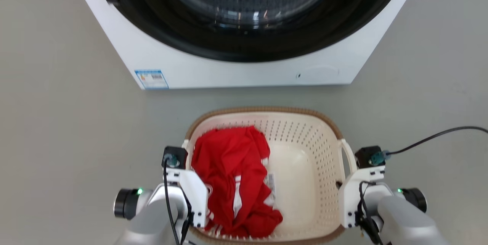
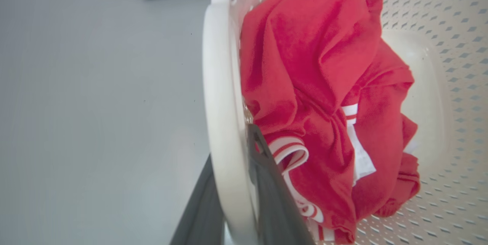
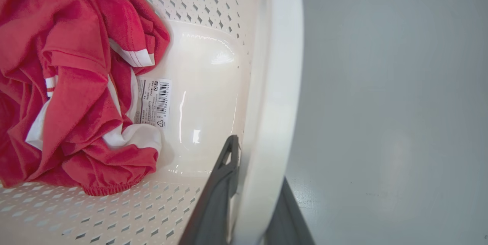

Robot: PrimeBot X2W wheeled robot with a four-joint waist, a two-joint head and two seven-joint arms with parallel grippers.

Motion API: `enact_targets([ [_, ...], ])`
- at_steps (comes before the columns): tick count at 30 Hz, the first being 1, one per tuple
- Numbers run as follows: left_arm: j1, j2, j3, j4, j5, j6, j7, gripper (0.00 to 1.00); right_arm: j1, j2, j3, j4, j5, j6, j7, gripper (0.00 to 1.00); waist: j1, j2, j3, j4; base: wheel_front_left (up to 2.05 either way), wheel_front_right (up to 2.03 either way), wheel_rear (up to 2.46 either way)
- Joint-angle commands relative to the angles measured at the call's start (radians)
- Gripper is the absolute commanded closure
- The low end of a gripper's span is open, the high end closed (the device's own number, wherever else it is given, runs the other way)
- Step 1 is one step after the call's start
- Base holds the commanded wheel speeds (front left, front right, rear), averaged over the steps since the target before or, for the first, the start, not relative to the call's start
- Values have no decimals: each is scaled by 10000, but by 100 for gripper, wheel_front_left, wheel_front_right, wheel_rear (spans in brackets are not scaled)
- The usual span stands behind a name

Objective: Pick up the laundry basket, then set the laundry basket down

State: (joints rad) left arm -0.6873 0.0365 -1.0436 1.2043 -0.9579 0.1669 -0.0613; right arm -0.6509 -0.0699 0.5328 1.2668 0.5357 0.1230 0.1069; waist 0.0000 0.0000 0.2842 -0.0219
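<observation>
In the head view, one laundry basket [image 1: 267,110] is seen on the near side of one white washing machine [image 1: 248,73], over the grey floor [image 1: 57,123], with one red garment [image 1: 228,168] bunched in its left half. The left gripper [image 1: 190,193] is placed at the basket's left side and the right gripper [image 1: 356,195] at its right side, beside the right loop handle [image 1: 347,155]. One black cable [image 1: 431,138] is trailed away to the right. In the left wrist view, the left loop handle [image 2: 219,84] is seen caught between two dark fingers [image 2: 267,191], one outside the loop and one inside against the garment, so this gripper is judged to be closed on the handle. In the right wrist view, the second handle is straddled the same way by two fingers [image 3: 221,191], closed against it, and one barcode label [image 3: 154,102] is shown on the basket's bare bottom. The grasping is therefore judged to be done on both sides. Whether the basket has been raised off the floor cannot be told from these views, and the setting down is judged to be left. Counted in all: one basket, two handles, two grippers, one garment.
</observation>
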Motion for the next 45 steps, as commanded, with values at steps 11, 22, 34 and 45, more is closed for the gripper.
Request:
enact_targets([
  [11, 549, 137, -291, -203, -426, -324, 366, 100, 852, 197, 946, -684, 664, 77, 1029, 100, 0, 0, -1725, -323, 0, 0, 0],
  [22, 816, 137, -544, -78, -691, -626, 587, 100, 1106, 197, 1589, -1128, 1242, 77, 1617, 100, 0, 0, -2191, -631, 0, 0, 0],
  [34, 963, 137, -780, -124, -972, -794, 898, 100, 1142, 197, 1937, -1013, 1696, 77, 1710, 100, 0, 0, -2373, -661, 0, 0, 0],
  [45, 1087, 137, -929, -38, -1155, -790, 945, 100, 1131, 197, 2194, -944, 1955, 77, 1648, 100, 0, 0, -2541, -574, 0, 0, 0],
])
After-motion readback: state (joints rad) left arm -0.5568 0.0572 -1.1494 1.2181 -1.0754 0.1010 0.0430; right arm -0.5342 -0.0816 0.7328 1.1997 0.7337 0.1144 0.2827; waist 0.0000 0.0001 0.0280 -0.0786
